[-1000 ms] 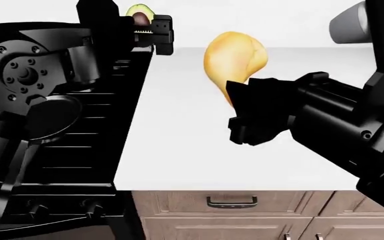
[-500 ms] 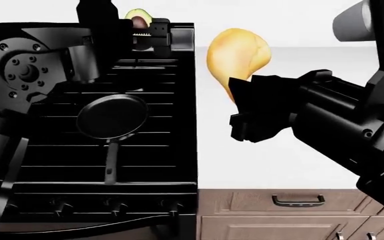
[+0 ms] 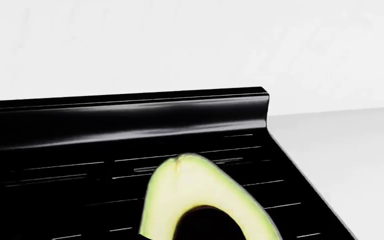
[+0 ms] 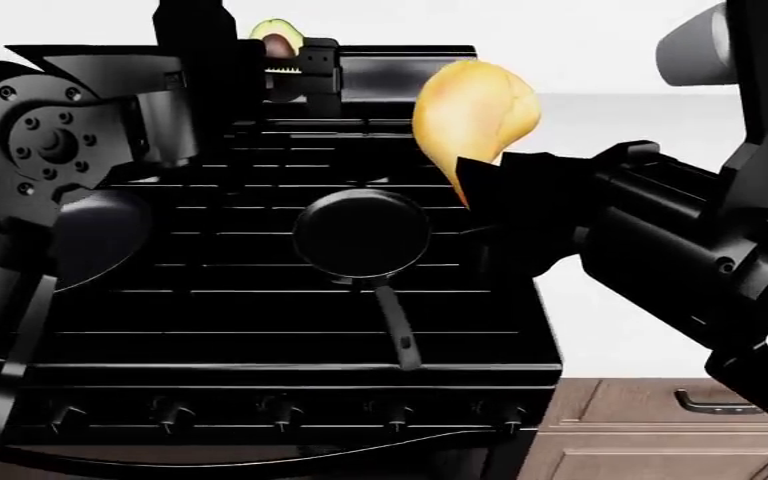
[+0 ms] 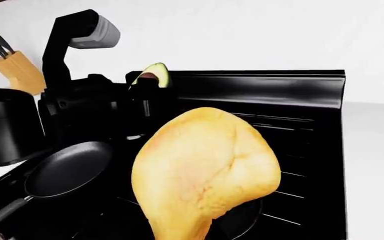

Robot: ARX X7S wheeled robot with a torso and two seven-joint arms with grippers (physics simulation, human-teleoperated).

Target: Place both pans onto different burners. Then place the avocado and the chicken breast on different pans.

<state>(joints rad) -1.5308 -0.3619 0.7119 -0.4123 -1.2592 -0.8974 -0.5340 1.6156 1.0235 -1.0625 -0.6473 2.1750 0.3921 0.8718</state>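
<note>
Avocado (image 3: 202, 200) fills the left wrist view, lifted over the black range (image 3: 145, 120). From the head, the left gripper (image 4: 291, 68) is closed on it above the rear grates; the right gripper (image 4: 491, 215) clamps the chicken breast (image 4: 475, 110) by its narrow tip above one pan (image 4: 361, 233). Right wrist view shows the other pan (image 5: 68, 167) at the range's left side.

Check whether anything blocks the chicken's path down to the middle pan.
Nothing visible does. The chicken breast, held in the right claw, hangs above and right of the pan, which looks empty, with open air between them.
</note>
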